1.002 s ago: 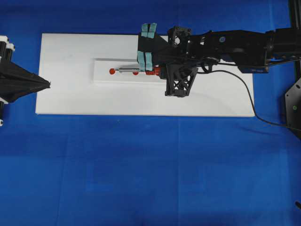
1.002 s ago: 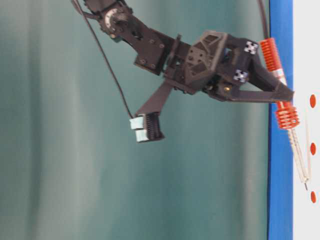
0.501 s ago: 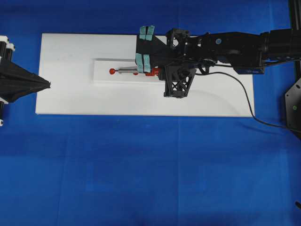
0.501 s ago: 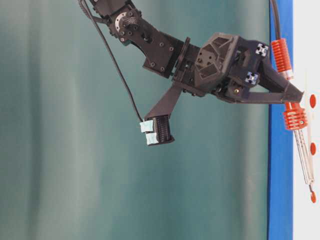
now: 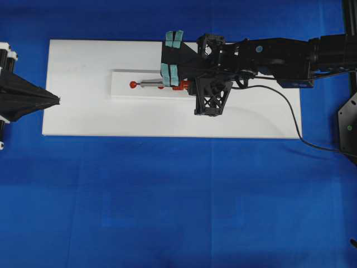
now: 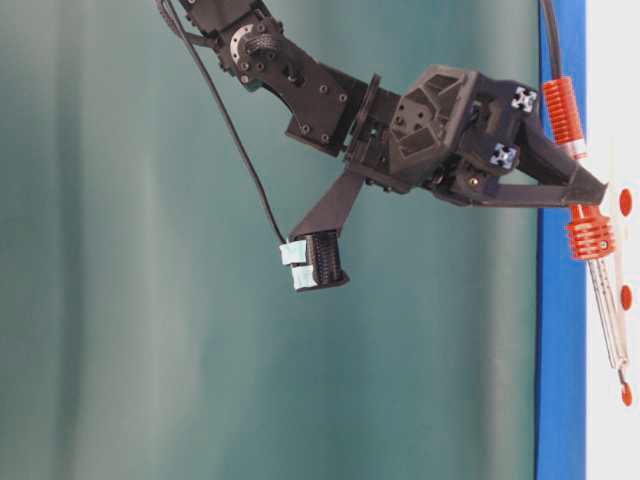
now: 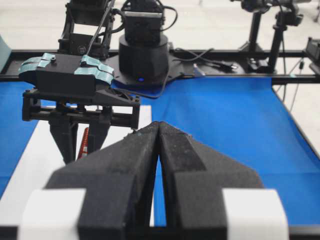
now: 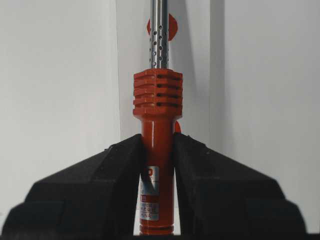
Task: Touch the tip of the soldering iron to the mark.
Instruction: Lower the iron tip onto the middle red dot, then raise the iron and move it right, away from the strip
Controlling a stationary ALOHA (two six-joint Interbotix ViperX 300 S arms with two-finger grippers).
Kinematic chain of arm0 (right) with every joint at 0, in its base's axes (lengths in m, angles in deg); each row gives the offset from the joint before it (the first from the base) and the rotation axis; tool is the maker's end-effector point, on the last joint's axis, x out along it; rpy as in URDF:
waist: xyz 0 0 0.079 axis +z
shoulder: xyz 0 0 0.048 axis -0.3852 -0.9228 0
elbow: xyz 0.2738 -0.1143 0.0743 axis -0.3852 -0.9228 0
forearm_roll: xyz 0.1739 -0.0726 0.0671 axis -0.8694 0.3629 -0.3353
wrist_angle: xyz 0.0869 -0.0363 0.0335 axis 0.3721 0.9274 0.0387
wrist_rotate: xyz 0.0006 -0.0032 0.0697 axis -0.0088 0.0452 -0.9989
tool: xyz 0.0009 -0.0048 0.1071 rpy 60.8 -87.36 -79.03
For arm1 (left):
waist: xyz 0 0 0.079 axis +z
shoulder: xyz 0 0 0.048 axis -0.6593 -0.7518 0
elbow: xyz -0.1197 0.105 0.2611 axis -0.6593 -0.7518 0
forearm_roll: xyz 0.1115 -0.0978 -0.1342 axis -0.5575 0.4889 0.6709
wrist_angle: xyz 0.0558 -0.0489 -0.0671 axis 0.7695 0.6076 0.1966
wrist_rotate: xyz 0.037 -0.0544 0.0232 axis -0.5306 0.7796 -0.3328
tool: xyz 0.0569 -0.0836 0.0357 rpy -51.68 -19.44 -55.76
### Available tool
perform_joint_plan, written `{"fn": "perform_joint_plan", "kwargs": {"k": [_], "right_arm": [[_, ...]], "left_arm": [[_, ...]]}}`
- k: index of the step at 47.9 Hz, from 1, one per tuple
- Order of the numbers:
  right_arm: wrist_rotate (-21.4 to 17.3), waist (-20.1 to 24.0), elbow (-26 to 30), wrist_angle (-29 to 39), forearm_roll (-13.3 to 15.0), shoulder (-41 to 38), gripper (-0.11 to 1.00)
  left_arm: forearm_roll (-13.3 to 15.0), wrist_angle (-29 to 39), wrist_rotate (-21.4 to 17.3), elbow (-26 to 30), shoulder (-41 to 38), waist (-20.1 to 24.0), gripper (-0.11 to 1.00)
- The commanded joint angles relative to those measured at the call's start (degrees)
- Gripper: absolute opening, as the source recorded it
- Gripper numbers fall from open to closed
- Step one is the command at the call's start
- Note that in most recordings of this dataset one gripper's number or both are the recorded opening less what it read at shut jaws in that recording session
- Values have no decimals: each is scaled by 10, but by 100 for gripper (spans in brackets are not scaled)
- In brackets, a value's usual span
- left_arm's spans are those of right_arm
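My right gripper [image 5: 186,85] is shut on the orange-red ribbed handle of the soldering iron [image 5: 149,83], which points left along a raised white strip [image 5: 122,93]. Its silver tip meets the leftmost red mark [image 5: 133,84]. From table level, the soldering iron [image 6: 610,310] slants down from the right gripper [image 6: 590,192] and its point sits at the edge of the lowest mark [image 6: 626,393]. In the right wrist view the fingers [image 8: 120,170] clamp the handle [image 8: 157,107], and a red mark [image 8: 171,27] shows behind the shaft. My left gripper [image 5: 57,100] is shut and empty by the board's left edge.
The strip lies on a white board [image 5: 83,117] over blue cloth. Two more red marks [image 6: 625,202] [image 6: 625,297] dot the strip. The iron's black cord [image 5: 287,103] trails right off the board. In the left wrist view, the left gripper [image 7: 159,127] faces the right arm [image 7: 75,82].
Over the first half second the right gripper moved left and lower with the iron, bringing the tip onto the leftmost mark. Since then nothing has moved. The left arm stayed still.
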Motion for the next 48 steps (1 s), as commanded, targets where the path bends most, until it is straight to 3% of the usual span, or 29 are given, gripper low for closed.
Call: {"fn": "perform_joint_plan", "kwargs": {"k": [1, 28, 48], "right_arm": [[-2, 2, 11, -2, 0, 9, 6], [-3, 1, 12, 1, 0, 10, 6], [-1, 1, 37, 78, 4, 86, 6]], "left_arm": [[-1, -5, 0, 6, -4, -2, 0], [-1, -5, -1, 6, -3, -2, 0], [-1, -5, 2, 6, 0, -2, 0]]}}
